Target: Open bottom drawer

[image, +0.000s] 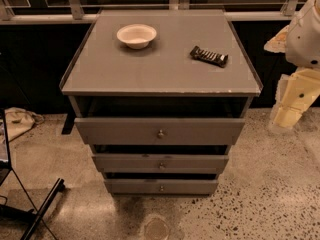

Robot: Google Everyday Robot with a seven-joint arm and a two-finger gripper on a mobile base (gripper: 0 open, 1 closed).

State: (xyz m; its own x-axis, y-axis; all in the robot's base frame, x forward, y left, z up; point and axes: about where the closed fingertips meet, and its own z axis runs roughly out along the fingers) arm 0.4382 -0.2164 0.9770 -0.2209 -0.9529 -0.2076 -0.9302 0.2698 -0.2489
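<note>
The grey cabinet (160, 64) stands in the middle of the view with three drawers. The bottom drawer (161, 186) is the lowest and narrowest front, with a small round metal knob (161, 188); its front sits close in under the middle drawer (160, 163). The top drawer (160, 130) sticks out a little. The white arm is at the right edge, and the gripper (290, 111) hangs pale yellow beside the cabinet's right side, higher than the cabinet top and far from the bottom knob.
A white bowl (136, 35) and a dark snack bar (209, 56) lie on the cabinet top. A black stand leg (42, 209) crosses the floor at lower left. A bag (17, 120) lies at the left. Speckled floor lies in front.
</note>
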